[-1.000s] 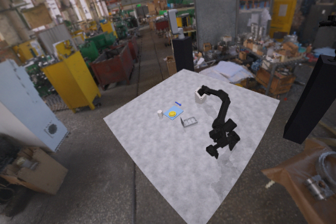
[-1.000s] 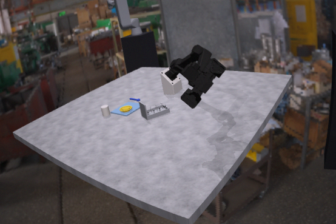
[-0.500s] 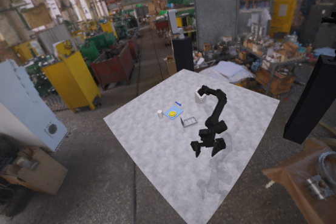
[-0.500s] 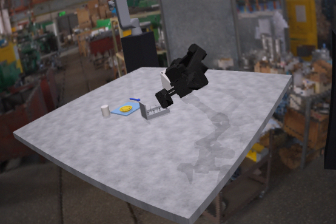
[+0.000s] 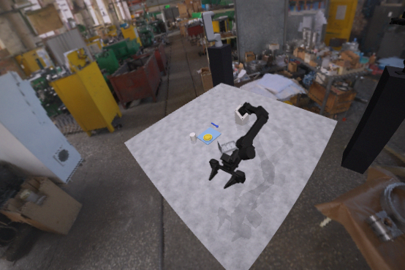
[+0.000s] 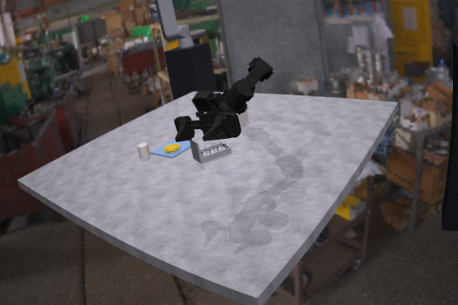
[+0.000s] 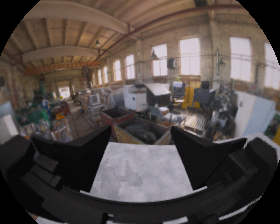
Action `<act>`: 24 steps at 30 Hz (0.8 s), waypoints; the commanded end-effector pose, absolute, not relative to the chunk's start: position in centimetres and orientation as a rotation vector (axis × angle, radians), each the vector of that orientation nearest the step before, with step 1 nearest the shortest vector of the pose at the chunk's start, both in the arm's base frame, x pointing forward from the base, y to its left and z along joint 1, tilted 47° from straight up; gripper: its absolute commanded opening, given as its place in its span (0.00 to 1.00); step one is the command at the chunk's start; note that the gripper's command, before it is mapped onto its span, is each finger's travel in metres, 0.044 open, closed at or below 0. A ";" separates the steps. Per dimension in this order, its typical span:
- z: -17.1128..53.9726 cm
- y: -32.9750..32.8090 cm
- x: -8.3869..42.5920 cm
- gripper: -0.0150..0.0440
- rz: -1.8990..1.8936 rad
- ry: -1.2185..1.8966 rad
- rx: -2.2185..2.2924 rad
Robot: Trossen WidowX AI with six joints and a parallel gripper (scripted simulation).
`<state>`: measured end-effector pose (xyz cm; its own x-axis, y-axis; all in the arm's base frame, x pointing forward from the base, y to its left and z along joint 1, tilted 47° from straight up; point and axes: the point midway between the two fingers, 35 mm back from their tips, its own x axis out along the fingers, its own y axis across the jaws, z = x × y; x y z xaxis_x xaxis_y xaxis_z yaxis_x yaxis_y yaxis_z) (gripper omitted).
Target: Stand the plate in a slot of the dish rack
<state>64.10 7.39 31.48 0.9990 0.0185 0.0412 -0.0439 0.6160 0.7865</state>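
The mottled grey desk [image 5: 175, 170] stood in a cluttered workshop; the end effector [image 5: 224, 177] hung wide and empty above it.

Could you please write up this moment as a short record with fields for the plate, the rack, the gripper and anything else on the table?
plate: yellow plate, lying flat on a blue mat
dish rack: grey dish rack, slots unfilled, beside the mat
gripper: gripper open, holding nothing, raised above the table near the rack
cup: white cup, upright, apart from the mat on the side away from the rack
small blue item: blue item lying beyond the mat; too small to identify
task progress: plate not yet picked up
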 end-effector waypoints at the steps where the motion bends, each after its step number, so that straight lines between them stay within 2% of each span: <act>1: 28.5 5.6 64.7 0.93 -0.008 0.060 0.823; 13: 19.6 -1.1 64.2 0.93 -0.115 0.368 0.574; 24: 11.4 -7.4 60.7 0.93 -0.138 0.696 0.398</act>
